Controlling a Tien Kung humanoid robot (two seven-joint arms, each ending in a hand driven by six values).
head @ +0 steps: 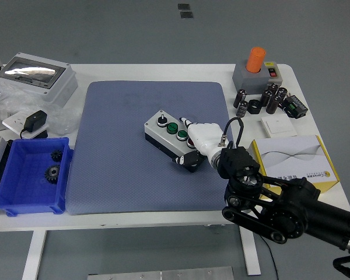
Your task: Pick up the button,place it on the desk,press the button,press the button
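We see R hand (pixel 199 135) on button box (pixel 170 135) mid blue mat (pixel 122 169), fingers around its sides; grip unclear. Mat open L, front; blue bin (pixel 29 175) at L edge.

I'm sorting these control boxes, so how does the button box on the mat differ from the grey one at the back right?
The button box lies on the blue mat under the right hand and carries several small buttons, two green. The grey box stands untouched on the bare table with one tall orange knob. Both have grey tops.
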